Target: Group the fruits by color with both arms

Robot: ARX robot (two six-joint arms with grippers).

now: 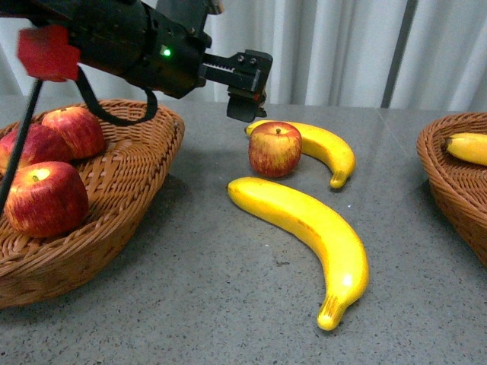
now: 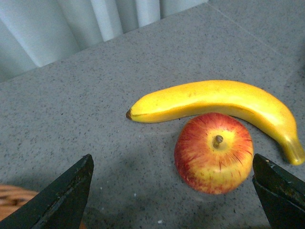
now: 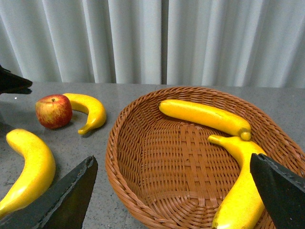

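Observation:
A loose red apple (image 1: 275,149) (image 2: 213,152) stands on the table against a curved banana (image 1: 319,148) (image 2: 214,102). My left gripper (image 1: 245,99) (image 2: 172,164) hovers open just above and to the left of that apple, which lies between the fingers nearer one side. A bigger banana (image 1: 312,228) (image 3: 28,167) lies nearer the front. Three apples (image 1: 46,198) sit in the left wicker basket (image 1: 144,190). My right gripper (image 3: 172,162) is open over the right basket (image 3: 119,143) (image 1: 449,182), which holds two bananas (image 3: 205,117). It is out of the front view.
Grey speckled tabletop (image 1: 205,289), white curtain (image 1: 342,46) behind. The left arm's black body with red block (image 1: 47,52) and a cable reaches over the left basket. The two baskets stand at the table's left and right sides.

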